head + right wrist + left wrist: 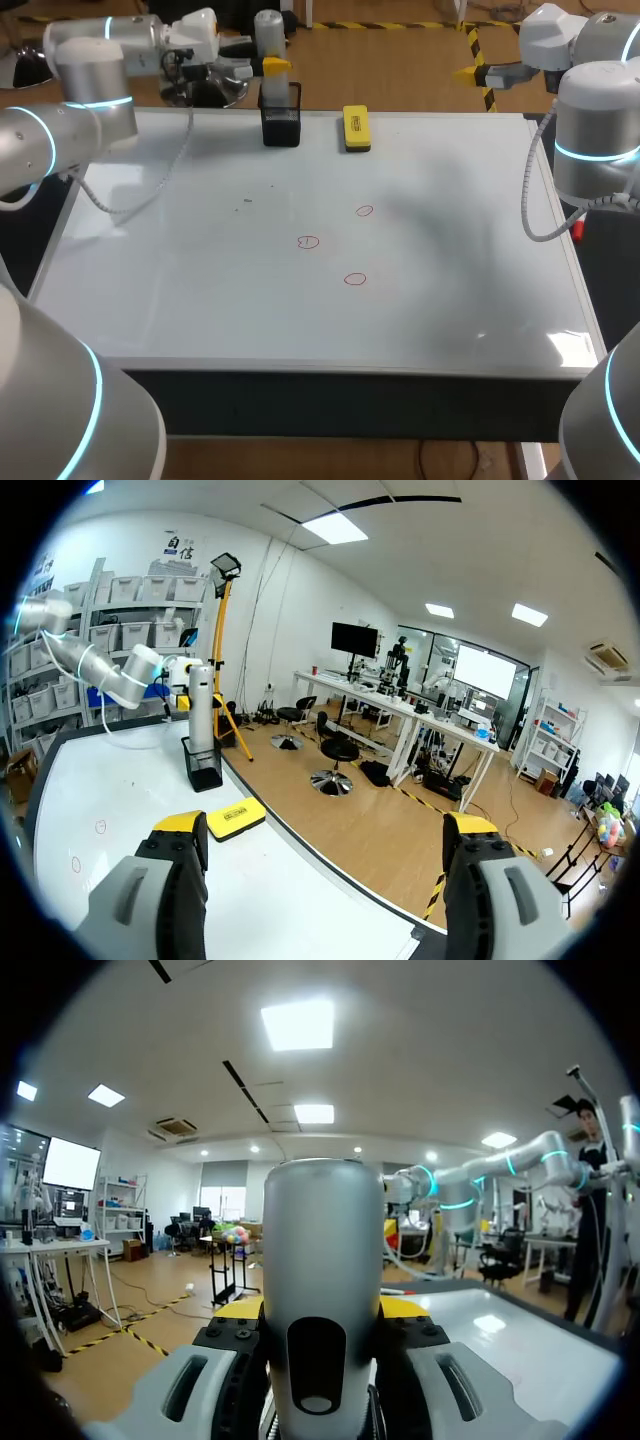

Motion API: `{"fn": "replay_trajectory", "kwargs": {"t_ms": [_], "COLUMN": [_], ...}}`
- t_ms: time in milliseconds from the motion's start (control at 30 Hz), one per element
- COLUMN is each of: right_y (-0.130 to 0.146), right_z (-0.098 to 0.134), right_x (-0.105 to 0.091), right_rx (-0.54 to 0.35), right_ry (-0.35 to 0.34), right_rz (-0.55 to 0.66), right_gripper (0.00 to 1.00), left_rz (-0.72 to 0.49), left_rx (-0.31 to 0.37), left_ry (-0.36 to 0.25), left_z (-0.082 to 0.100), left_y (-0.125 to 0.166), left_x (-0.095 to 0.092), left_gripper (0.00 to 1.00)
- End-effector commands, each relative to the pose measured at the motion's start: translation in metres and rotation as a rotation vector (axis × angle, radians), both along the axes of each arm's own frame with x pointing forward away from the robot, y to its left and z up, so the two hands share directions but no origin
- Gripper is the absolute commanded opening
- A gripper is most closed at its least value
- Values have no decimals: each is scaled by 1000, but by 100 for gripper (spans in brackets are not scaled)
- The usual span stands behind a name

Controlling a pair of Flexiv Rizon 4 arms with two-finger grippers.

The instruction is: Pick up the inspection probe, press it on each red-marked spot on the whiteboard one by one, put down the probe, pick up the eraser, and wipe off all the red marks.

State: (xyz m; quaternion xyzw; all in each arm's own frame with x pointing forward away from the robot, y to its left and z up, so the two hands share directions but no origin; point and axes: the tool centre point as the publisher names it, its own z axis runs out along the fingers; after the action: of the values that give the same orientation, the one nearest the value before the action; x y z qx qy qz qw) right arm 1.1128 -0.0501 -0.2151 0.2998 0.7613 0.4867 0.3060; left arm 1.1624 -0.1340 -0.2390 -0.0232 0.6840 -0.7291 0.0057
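The inspection probe (pixel 268 32), a grey cylinder, stands upright over the black holder (pixel 281 122) at the back edge of the whiteboard (pixel 200 290). My left gripper (pixel 272 66) is shut on it. In the left wrist view the probe (pixel 322 1260) fills the gap between the yellow-tipped fingers (pixel 402 1307) of my left gripper (pixel 320 1310). The yellow eraser (pixel 355 128) lies just right of the holder. Three red marks (pixel 307 241) sit mid-board. My right gripper (pixel 465 72) hangs open beyond the back right corner. From my right gripper (pixel 325 825) the eraser (pixel 236 818), holder (pixel 203 765) and probe (pixel 201 705) lie ahead.
The board's raised frame (pixel 330 368) runs along the front. My right arm's grey cable (pixel 530 200) hangs over the board's right edge. A few faint dark specks (pixel 245 203) dot the board left of the marks.
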Motion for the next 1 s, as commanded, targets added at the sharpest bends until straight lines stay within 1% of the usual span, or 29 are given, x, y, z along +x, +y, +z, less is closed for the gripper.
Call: {"fn": "replay_trajectory", "kwargs": {"t_ms": [33,200,367,633,767,1000], "right_y": [0,0,0,0,0,0], "right_z": [0,0,0,0,0,0], "right_x": [0,0,0,0,0,0], "right_rx": [1,1,1,1,1,1], "right_ry": [0,0,0,0,0,0], "right_rz": [0,0,0,0,0,0], "right_gripper": [100,100,100,100,100,100], "left_rz": [29,31,46,72,96,152], "left_rx": [19,7,18,15,7,19], "left_ry": [-4,-16,3,-7,-12,-4], "left_z": [14,28,36,49,51,47], "left_y": [3,8,17,36,49,76], "left_x": [-7,-8,-9,-18,-25,-36], "left_gripper": [0,0,0,0,0,0]}}
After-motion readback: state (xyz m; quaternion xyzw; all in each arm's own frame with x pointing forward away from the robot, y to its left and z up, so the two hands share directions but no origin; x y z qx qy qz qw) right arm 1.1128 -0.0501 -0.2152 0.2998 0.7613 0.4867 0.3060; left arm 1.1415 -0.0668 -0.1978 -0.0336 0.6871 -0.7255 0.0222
